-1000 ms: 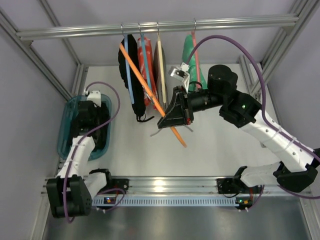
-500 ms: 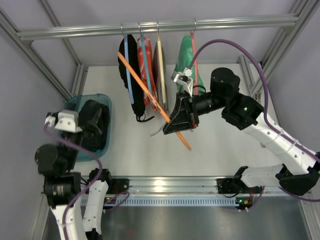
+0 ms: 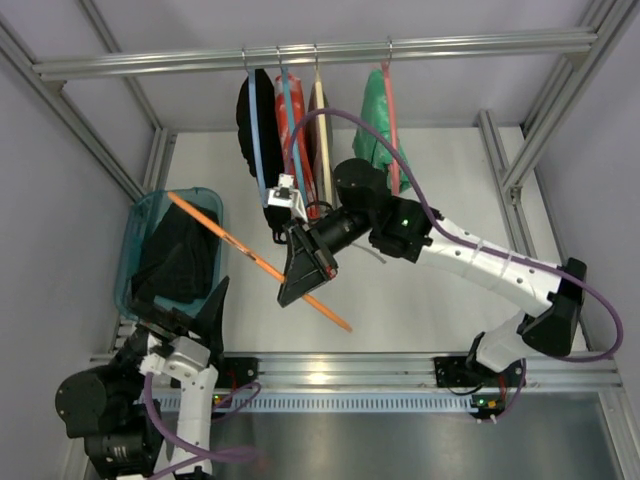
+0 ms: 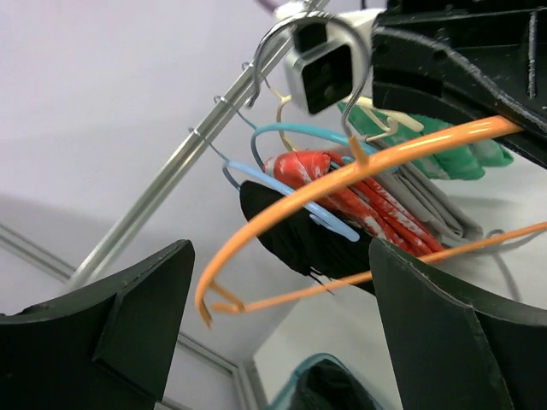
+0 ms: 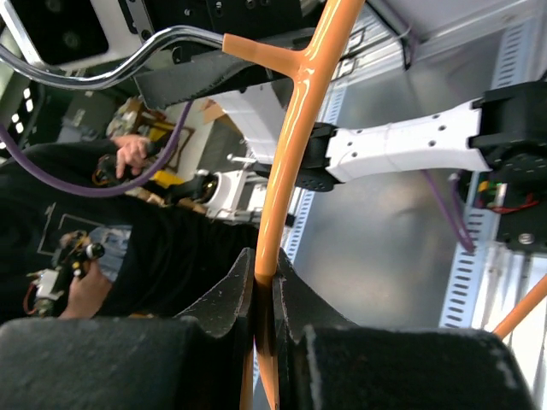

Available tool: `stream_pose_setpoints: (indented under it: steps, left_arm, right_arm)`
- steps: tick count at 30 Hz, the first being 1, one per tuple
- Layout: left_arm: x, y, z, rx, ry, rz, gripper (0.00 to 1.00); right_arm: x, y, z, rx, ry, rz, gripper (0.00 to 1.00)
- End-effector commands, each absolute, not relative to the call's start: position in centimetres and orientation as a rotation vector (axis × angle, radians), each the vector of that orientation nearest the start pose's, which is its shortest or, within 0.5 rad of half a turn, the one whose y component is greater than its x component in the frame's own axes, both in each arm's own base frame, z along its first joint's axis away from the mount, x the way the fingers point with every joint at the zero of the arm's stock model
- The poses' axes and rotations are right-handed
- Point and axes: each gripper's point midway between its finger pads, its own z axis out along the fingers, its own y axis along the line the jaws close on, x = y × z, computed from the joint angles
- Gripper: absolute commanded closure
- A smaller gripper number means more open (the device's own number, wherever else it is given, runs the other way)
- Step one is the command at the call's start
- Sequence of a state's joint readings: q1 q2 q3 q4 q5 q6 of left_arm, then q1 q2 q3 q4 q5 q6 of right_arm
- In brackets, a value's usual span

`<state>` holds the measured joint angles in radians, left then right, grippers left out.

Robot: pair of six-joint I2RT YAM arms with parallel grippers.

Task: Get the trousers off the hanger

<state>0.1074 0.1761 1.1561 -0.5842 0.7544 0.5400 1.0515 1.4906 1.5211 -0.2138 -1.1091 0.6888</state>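
Observation:
The orange hanger (image 3: 225,237) is bare and slants from above the bin to the table's middle front. My right gripper (image 3: 300,275) is shut on its rod, and the right wrist view shows the jaws (image 5: 263,295) pinching the orange rod (image 5: 295,128) below the metal hook (image 5: 102,64). The black trousers (image 3: 175,262) lie heaped in the teal bin (image 3: 128,262) at the left, apart from the hanger. My left gripper (image 3: 190,312) is open and empty near the front left corner. Its view shows the hanger (image 4: 342,175) beyond the open gripper (image 4: 280,256).
The rail (image 3: 450,45) at the back carries a black garment on a light blue hanger (image 3: 255,120), a red garment (image 3: 297,140), a beige one (image 3: 322,130) and a green garment on a pink-red hanger (image 3: 375,140). Frame posts stand at both sides.
My right arm has swung left and nearer with the orange hanger. My left arm has drawn back out of the bin to the front left corner, leaving the trousers in the bin.

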Motion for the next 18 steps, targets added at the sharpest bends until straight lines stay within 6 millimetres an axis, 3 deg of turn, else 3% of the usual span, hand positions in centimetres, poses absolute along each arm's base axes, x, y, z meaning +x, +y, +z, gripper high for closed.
stream_pose_setpoints:
  steps: [1,9,18]
  left_arm:
    - [6.1,-11.4,44.1,1.073,0.796,0.198,0.11]
    - [7.6,-11.9,41.9,1.202,0.727,0.295,0.13]
    - [9.0,-11.8,40.4,1.267,0.696,0.326,0.35]
  right_arm:
    - [1.0,40.0,43.5,-1.487,1.508,2.145,1.00]
    - [-0.8,40.4,43.2,-1.551,1.511,2.195,1.00]
    - [-1.2,39.9,40.9,-1.567,1.626,2.221,1.00]
